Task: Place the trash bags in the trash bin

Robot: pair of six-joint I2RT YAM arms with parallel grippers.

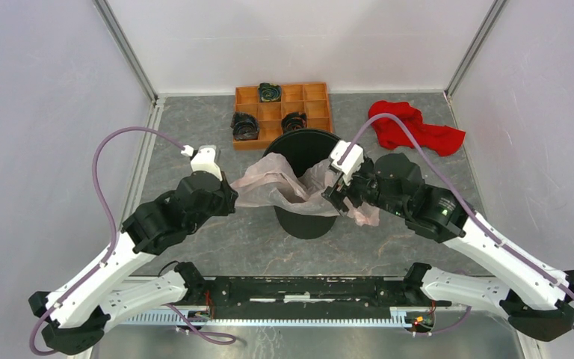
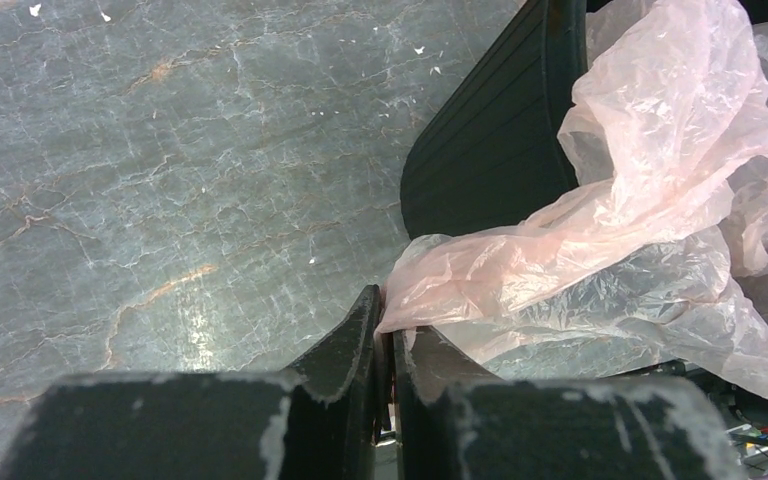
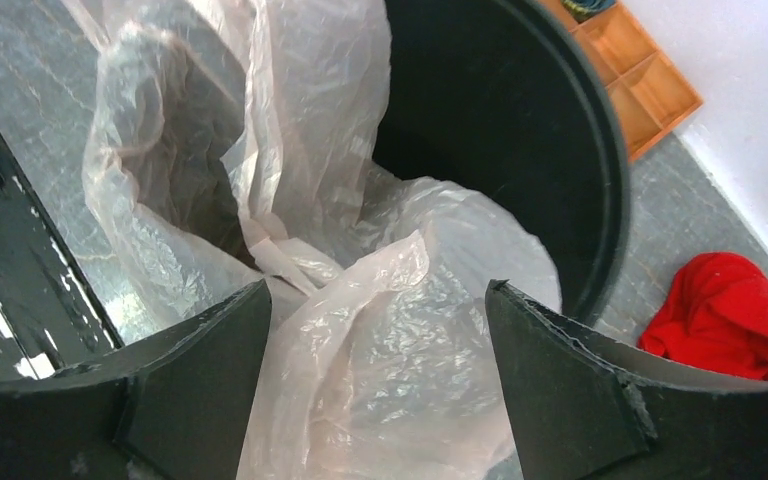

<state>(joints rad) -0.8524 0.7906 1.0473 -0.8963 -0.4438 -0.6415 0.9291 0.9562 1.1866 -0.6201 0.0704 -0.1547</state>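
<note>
The pale pink trash bag [image 1: 284, 183] is draped over the near rim of the round black trash bin [image 1: 310, 146] in the middle of the table, part inside, part hanging outside. My left gripper [image 1: 228, 196] is shut on the bag's left edge [image 2: 430, 290], just left of the bin's wall [image 2: 490, 150]. My right gripper [image 1: 336, 193] is open over the bin's right near rim, with bag film [image 3: 400, 350] lying between its spread fingers [image 3: 550, 370]. The bin's dark inside [image 3: 500, 130] shows beyond the film.
An orange compartment tray [image 1: 282, 112] with black coiled items stands behind the bin. A bright red cloth [image 1: 411, 127] lies at the back right, also in the right wrist view [image 3: 730, 315]. White walls and metal posts close the table's back and sides.
</note>
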